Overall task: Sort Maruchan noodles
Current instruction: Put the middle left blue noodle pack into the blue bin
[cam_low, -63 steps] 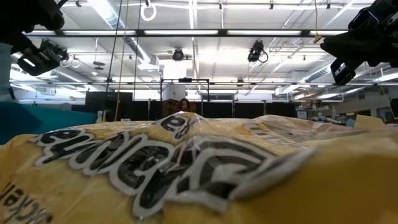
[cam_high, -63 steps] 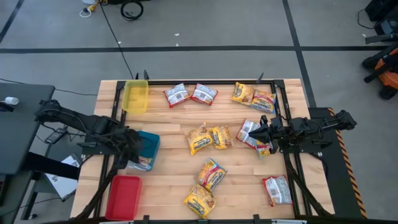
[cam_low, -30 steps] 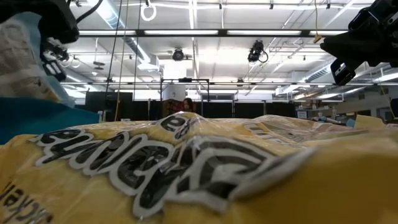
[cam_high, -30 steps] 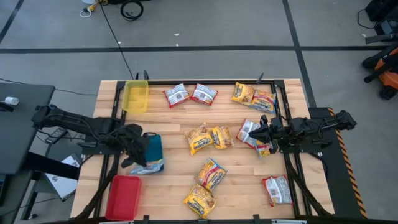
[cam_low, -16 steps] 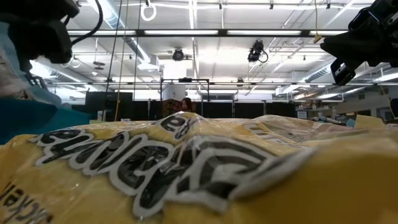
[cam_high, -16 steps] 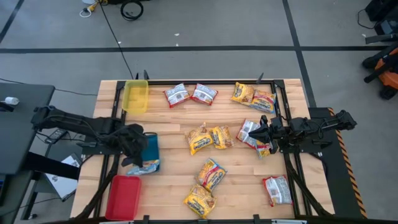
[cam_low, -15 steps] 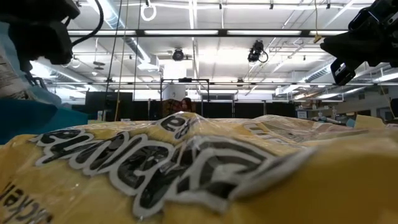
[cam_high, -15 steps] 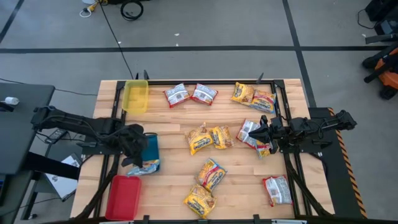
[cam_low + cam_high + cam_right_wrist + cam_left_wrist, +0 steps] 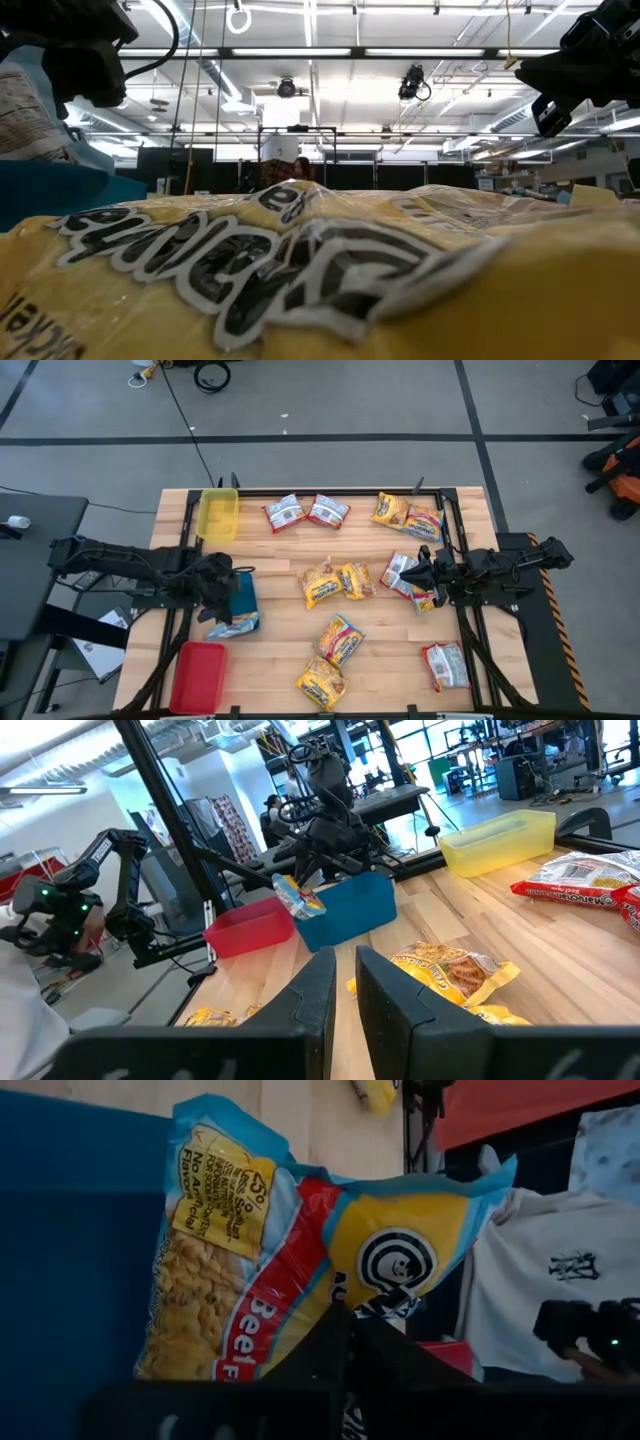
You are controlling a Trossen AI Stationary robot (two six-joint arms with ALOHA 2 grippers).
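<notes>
On the wooden table (image 9: 290,550), before a bright workshop, our left gripper (image 9: 222,596) pinches a blue noodle packet (image 9: 290,1250) over the blue tray's (image 9: 244,592) rim, so we judge release comes next, while our right gripper (image 9: 418,576), nearly pressed together, waits over red packets (image 9: 402,572).

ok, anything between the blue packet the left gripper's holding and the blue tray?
Nothing visible. The left gripper holds the pale blue plastic ramen packet right at the blue plastic tray's near edge, partly overhanging it; no other packet lies between.
</notes>
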